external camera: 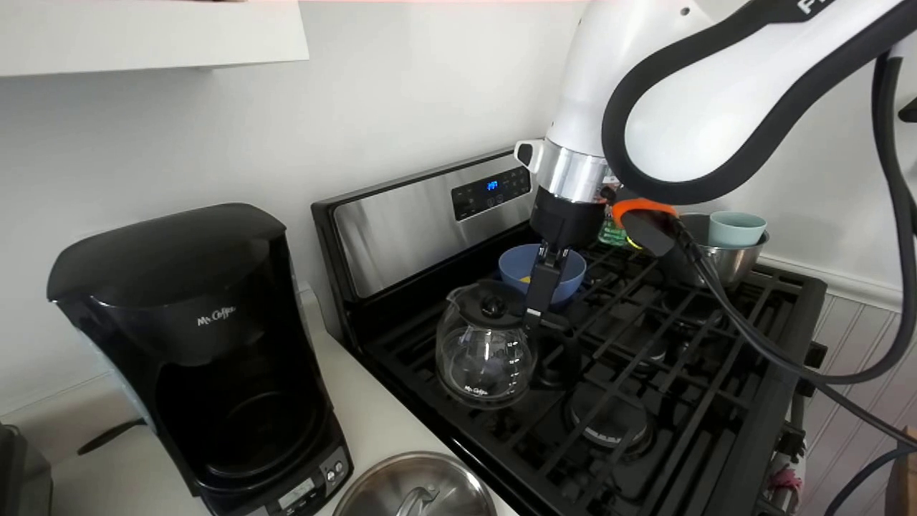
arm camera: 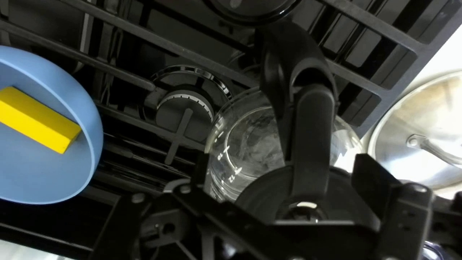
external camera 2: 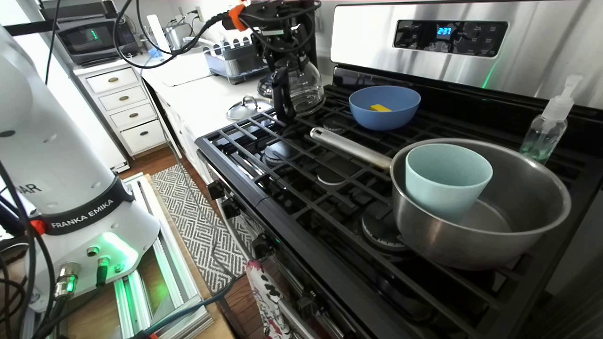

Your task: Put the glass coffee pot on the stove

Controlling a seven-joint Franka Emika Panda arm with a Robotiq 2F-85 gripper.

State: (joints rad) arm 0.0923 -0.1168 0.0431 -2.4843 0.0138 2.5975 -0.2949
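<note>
The glass coffee pot (external camera: pixel 487 362) stands upright on the black grates of the stove (external camera: pixel 401 244), at the corner nearest the coffee machine. In an exterior view the pot (external camera 2: pixel 308 89) appears at the far end of the stove (external camera 2: pixel 367 37), with its black handle towards the stove's front. My gripper (external camera: pixel 534 312) is low over the pot's lid and handle. In the wrist view the pot (arm camera: pixel 249 141) lies between the two widely parted fingers of my gripper (arm camera: pixel 283 159), with the handle between them and apart from both. The gripper hides part of the lid.
A blue bowl (external camera: pixel 512 265) with a yellow block stands behind the pot. A steel pan (external camera 2: pixel 424 230) holds a light green cup (external camera 2: pixel 447 174); a spray bottle (external camera 2: pixel 546 127) stands behind. The black coffee machine (external camera: pixel 172 258) and a pot lid (external camera: pixel 430 480) are on the counter.
</note>
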